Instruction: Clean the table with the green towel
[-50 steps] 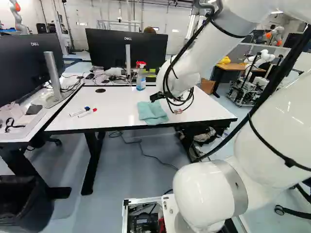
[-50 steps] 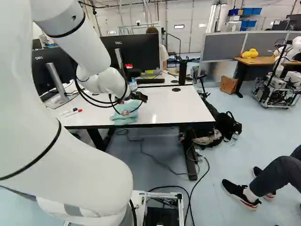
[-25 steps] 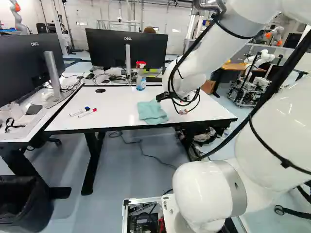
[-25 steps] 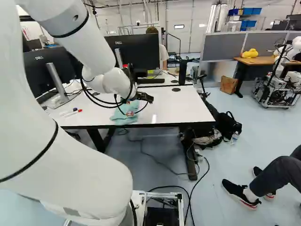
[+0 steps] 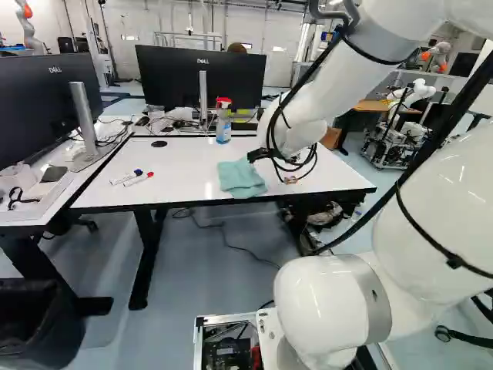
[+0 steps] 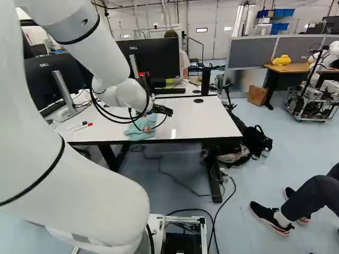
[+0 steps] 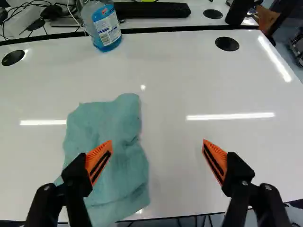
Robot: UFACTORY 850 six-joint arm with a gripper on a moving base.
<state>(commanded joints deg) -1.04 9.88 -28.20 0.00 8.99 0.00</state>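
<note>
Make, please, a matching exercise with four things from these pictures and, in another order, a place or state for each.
1. Green towel
2. Spray bottle
3. Red-capped marker
4. Jaws

A. Upright, near the table's far edge
B. Spread open
C. Rumpled, near the table's front edge
D. Lying beside a blue-capped marker

Pairs: 1-C, 2-A, 3-D, 4-B

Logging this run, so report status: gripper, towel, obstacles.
Gripper open, over table. Green towel lying there ungripped. Spray bottle near far edge, markers at left end; could obstruct wiping.
</note>
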